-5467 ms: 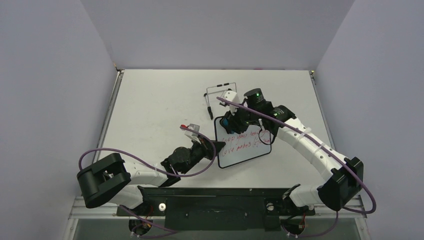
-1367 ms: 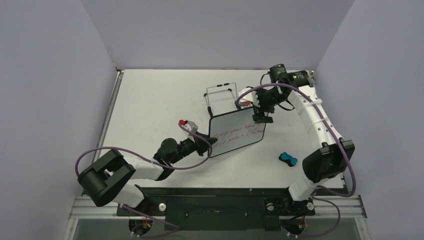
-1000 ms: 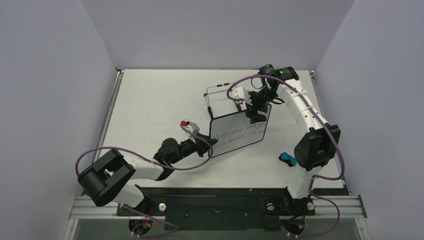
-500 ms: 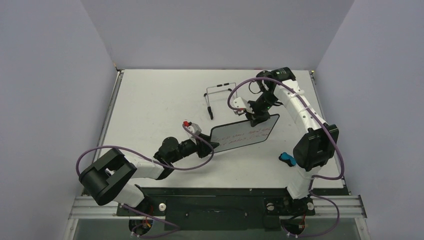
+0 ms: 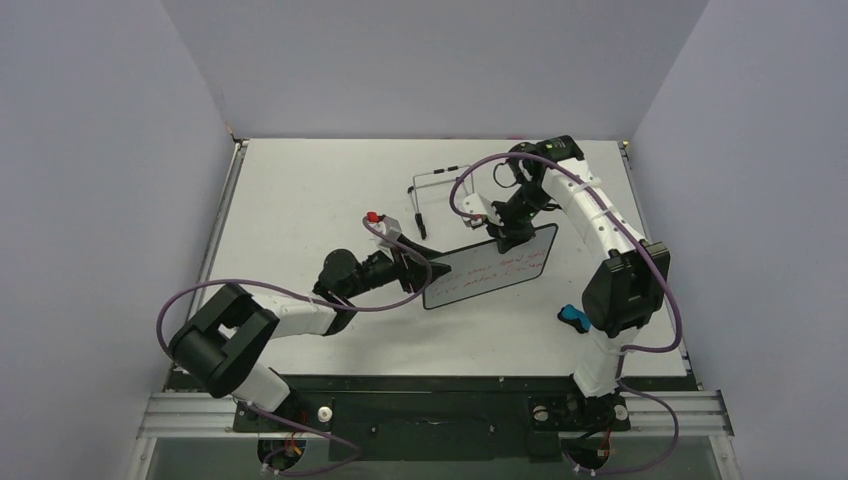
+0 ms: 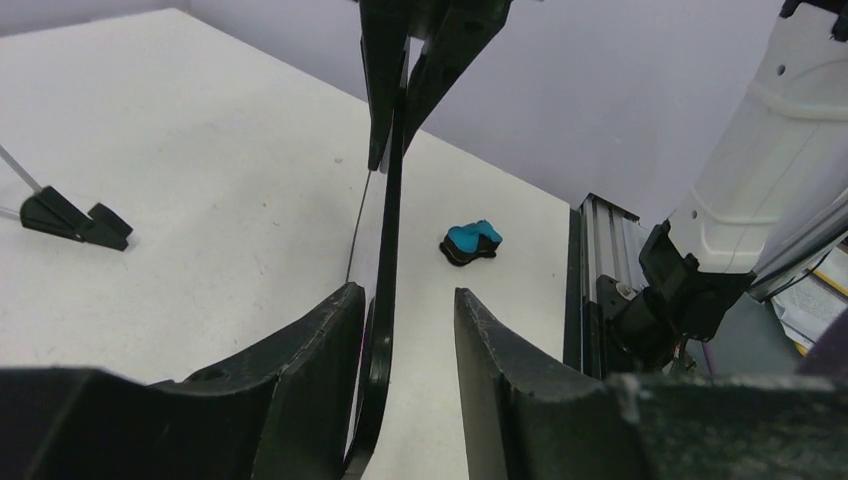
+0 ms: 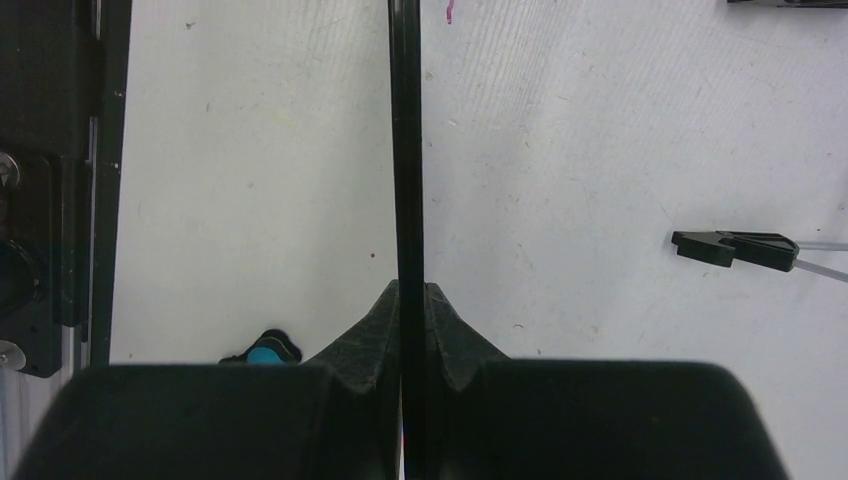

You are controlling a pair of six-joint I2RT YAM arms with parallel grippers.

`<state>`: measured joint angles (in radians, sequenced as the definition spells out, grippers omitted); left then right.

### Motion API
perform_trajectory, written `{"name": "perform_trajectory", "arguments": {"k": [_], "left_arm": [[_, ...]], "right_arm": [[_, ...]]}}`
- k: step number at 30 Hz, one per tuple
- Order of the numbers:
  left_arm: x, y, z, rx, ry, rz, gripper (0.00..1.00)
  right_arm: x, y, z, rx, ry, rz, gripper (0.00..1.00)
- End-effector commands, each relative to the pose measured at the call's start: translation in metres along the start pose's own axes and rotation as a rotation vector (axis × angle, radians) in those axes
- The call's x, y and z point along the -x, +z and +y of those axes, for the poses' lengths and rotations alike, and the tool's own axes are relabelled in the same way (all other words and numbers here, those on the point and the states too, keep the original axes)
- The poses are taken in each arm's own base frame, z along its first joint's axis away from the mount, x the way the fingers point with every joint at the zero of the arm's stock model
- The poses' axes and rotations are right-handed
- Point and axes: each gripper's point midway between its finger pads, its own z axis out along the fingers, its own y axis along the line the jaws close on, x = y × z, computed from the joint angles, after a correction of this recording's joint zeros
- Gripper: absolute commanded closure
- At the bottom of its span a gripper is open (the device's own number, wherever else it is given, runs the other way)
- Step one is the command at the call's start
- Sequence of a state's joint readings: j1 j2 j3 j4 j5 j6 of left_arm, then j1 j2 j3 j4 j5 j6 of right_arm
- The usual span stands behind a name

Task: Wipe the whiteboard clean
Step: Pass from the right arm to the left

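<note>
The whiteboard (image 5: 490,266), black-framed with red handwriting on it, is held tilted above the table's middle. My right gripper (image 5: 506,234) is shut on its far edge; in the right wrist view the whiteboard (image 7: 404,150) runs edge-on through the right gripper (image 7: 411,292), clamped. My left gripper (image 5: 424,271) is at the board's left edge. In the left wrist view the whiteboard (image 6: 385,250) stands edge-on inside the open left gripper (image 6: 408,300), against the left finger with a gap to the right one.
The small blue eraser (image 5: 572,317) lies on the table at the near right, also seen as the eraser (image 6: 470,242) and the eraser (image 7: 262,350). The black wire stand (image 5: 438,190) sits behind the board, its foot (image 7: 735,248) to the left.
The right gripper left the eraser on the table and took the board's far edge. Over the last second the board tipped flatter and the left gripper moved farther along its left edge.
</note>
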<state>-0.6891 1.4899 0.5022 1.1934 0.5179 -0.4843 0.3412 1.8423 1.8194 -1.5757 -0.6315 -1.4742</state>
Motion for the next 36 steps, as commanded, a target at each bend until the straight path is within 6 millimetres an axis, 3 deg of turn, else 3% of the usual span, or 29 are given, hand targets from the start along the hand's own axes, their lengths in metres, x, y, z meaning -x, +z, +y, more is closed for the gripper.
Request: {"name": "perform_trajectory", "arguments": {"k": [1,6,8,13,20,31,36], "left_arm": [[-0.016,-0.002,-0.009,-0.09,-0.028,0.033,0.65],[-0.03,-0.011,0.004,-0.057,-0.01,0.032,0.67],[-0.03,-0.013,0.005,-0.06,0.008,0.015,0.73],[-0.031,-0.01,0.009,-0.058,0.019,0.009,0.99],[-0.043,-0.009,0.011,-0.043,0.007,0.026,0.98],[-0.04,0.005,0.005,-0.089,-0.039,-0.025,0.91],[-0.043,0.007,0.003,-0.1,-0.045,-0.016,1.0]], "right_arm": [[0.013,-0.004,-0.009,-0.03,0.004,-0.052,1.0],[0.011,-0.004,-0.009,-0.027,0.012,-0.049,1.0],[0.012,-0.004,-0.009,-0.028,0.013,-0.049,1.0],[0.012,-0.003,-0.011,-0.026,0.022,-0.049,1.0],[0.012,-0.001,-0.013,-0.023,0.024,-0.054,1.0],[0.012,-0.001,-0.014,-0.022,0.025,-0.053,1.0],[0.012,0.0,-0.014,-0.021,0.023,-0.053,1.0]]}}
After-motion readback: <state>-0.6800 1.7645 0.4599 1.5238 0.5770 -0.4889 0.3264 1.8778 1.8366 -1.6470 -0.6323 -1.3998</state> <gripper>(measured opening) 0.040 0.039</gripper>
